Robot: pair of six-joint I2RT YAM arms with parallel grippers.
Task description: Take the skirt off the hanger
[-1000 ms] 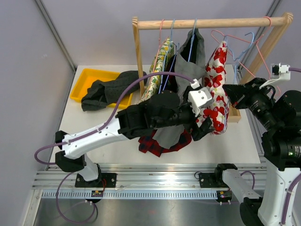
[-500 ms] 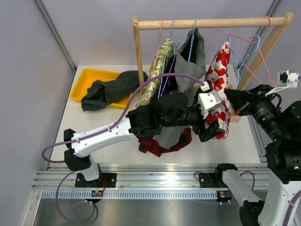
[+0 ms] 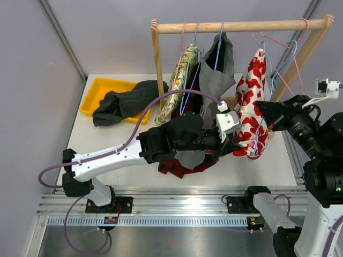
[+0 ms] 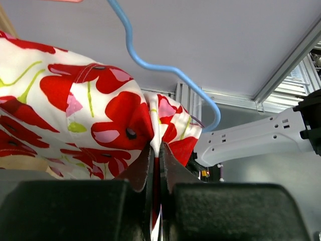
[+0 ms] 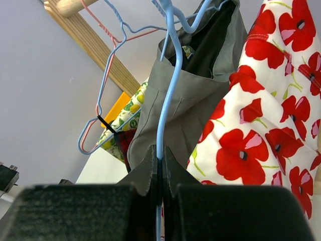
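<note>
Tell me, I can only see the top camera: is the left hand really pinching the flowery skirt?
Observer: Yes. In the left wrist view, the left hand is shut on a fold of the red poppy skirt.
Operator: What about the other hand?
Observer: The right wrist view shows the right hand shut on the thin wire of a blue hanger, which runs straight up from it.
</note>
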